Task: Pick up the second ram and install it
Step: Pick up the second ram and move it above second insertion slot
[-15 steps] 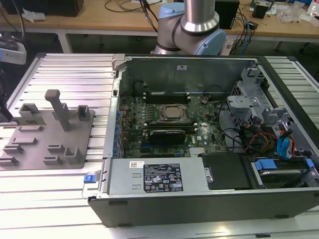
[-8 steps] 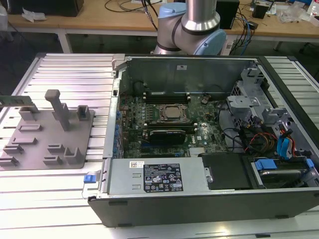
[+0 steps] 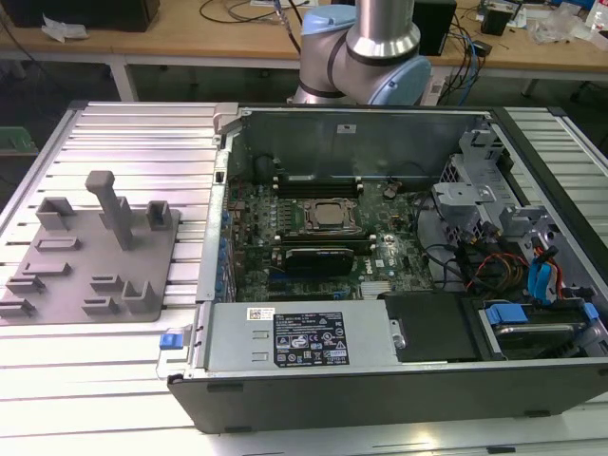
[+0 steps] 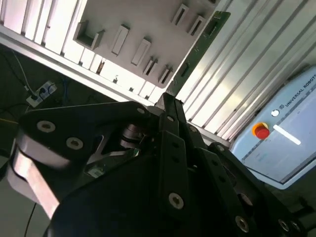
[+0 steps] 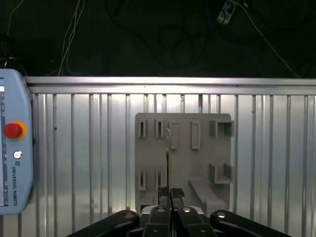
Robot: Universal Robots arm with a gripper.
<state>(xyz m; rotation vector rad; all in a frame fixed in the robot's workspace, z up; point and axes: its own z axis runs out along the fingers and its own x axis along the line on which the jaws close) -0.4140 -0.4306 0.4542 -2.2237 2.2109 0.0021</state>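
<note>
Gripper (image 5: pixel 171 193) first: in both wrist views its two black fingers (image 4: pixel 170 143) are pressed close together with a thin stick pinched between their tips, so the tool is all but closed and loaded. That stick is the second ram (image 4: pixel 207 39). It is green and seen almost edge-on in the second wrist view, and is no more than a dark line in the first wrist view. It juts straight out from the fingertips and touches nothing else that I can see.

Beyond it lies the grey holder plate (image 5: pixel 197 168) with its upright pockets. The stick hangs apart from the plate, clear of every pocket. The plate rests on the ribbed metal table (image 5: pixel 74 148), and a control pendant (image 5: pixel 15 148) with a red button lies off to one side of it.

Farther off, in the exterior view, the open computer case (image 3: pixel 380 389) sits at the exterior view's right of the plate. Its main board (image 3: pixel 380 256) is exposed, with the silver processor socket (image 3: pixel 328 217), the long memory slots (image 3: pixel 313 185) alongside it and a black card (image 3: pixel 318 258) nearby.

By my reading, the pick-up is done and the install is not yet begun: the gripper holds the stick over the plate, well away from the board. Seating it would call for bringing the stick's long edge in line with a free slot and pressing it straight and evenly. I cannot tell which slot is free.
</note>
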